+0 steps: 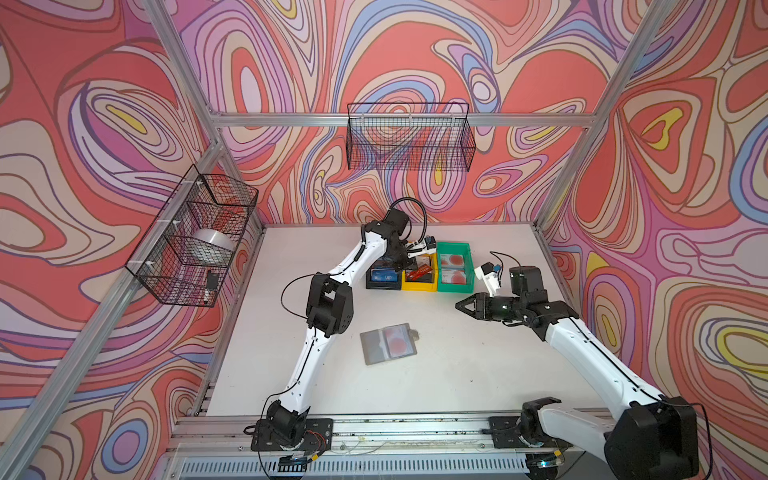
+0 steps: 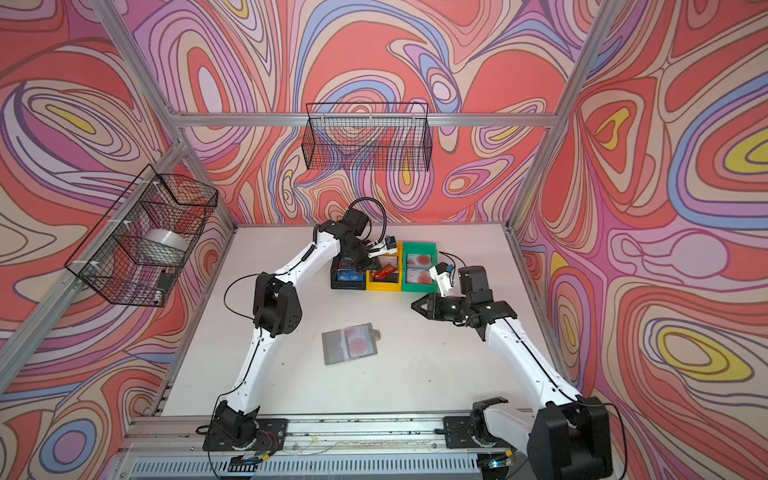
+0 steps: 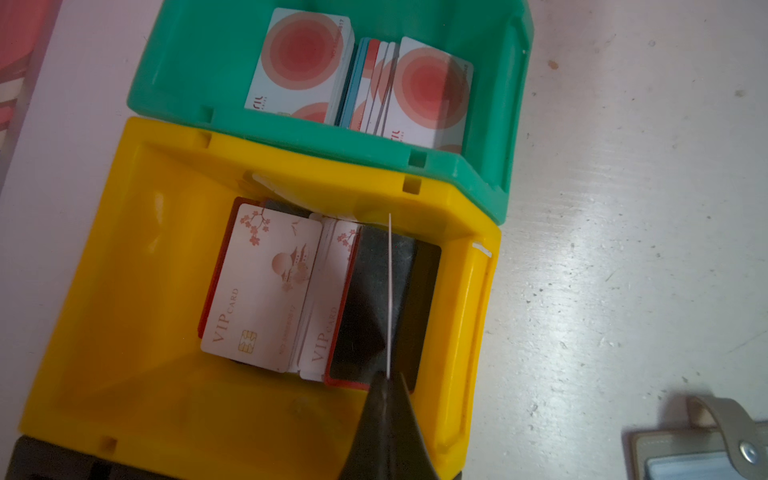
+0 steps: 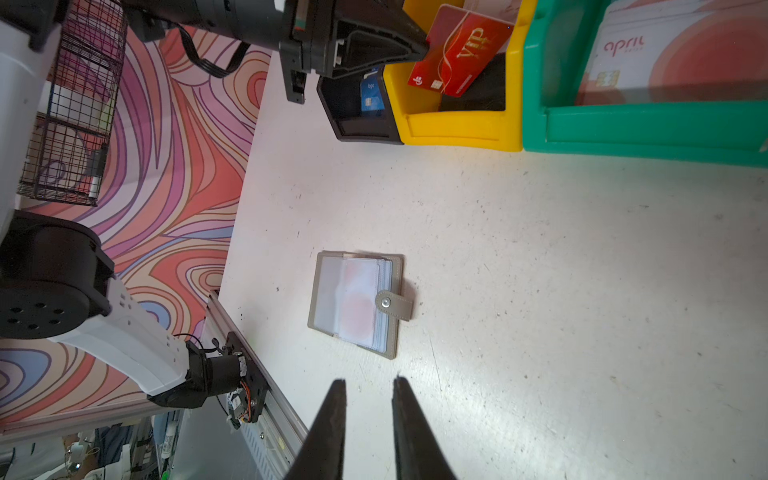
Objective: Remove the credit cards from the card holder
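**Left gripper.** The left gripper (image 4: 424,45) is closed on a dark red card (image 4: 461,52) printed "VIP", pinching it at the middle of one long edge. The card hangs from the fingertips over the yellow bin (image 3: 124,270) at the back of the table (image 1: 457,374). From the left wrist it appears edge-on, as a thin pale line above a dark card lying in that bin. Whether its lower corner touches the bin's contents cannot be told.

**Right gripper.** The right gripper (image 4: 368,382) has its jaws a little apart, with bare table visible between them. It holds nothing and touches nothing. In both top views it hovers over the right part of the table, in front of the green bin (image 3: 187,75) and pointing towards the middle.

**Card holder.** The card holder (image 1: 388,343) lies open and flat near the middle of the table, with its snap tab on the edge facing the right arm. A pale card with a red circle (image 1: 399,345) shows through its clear pockets. The holder is well apart from the left gripper and nearer the front than the bins. It lies ahead of the right gripper's fingertips, near but not touching.

**Bins.** The black bin (image 4: 365,131), yellow bin and green bin stand side by side, touching. More pale red-circle cards (image 3: 299,62) lie in the green one.
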Controlling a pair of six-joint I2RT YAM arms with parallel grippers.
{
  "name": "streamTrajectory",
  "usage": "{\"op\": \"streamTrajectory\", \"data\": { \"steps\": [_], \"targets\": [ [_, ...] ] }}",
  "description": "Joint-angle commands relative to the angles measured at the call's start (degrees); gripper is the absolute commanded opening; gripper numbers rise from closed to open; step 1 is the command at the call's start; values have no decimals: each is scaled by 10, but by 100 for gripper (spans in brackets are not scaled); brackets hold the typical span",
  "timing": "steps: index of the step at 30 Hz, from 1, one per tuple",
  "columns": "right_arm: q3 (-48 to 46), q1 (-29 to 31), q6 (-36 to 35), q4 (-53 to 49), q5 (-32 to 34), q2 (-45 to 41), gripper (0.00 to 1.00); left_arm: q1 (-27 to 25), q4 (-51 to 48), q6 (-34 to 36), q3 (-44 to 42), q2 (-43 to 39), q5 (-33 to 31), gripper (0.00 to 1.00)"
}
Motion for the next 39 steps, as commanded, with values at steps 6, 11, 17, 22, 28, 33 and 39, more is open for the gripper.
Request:
{"op": "streamTrajectory", "data": {
  "steps": [6,11,17,22,28,33,39],
  "targets": [
    [-19,-3,9,15,0,-13,23,-10,-55,57,-9,0,-41,0],
    [-22,-3,11,14,0,-19,23,-19,-48,71,-21,0,-74,0],
    [-25,-3,13,11,0,-28,23,-22,-40,71,-24,2,-72,5],
    [-26,-3,13,10,0,-28,23,-22,-21,59,-39,-5,-84,14],
    [-24,-3,12,8,-2,-28,23,-22,24,47,-75,-27,-81,16],
    [-25,-3,12,10,-5,-27,24,-22,57,26,-89,-46,-63,15],
    [-24,-4,11,10,-13,-26,25,-22,81,14,-95,-61,-43,17]
  ]
}}
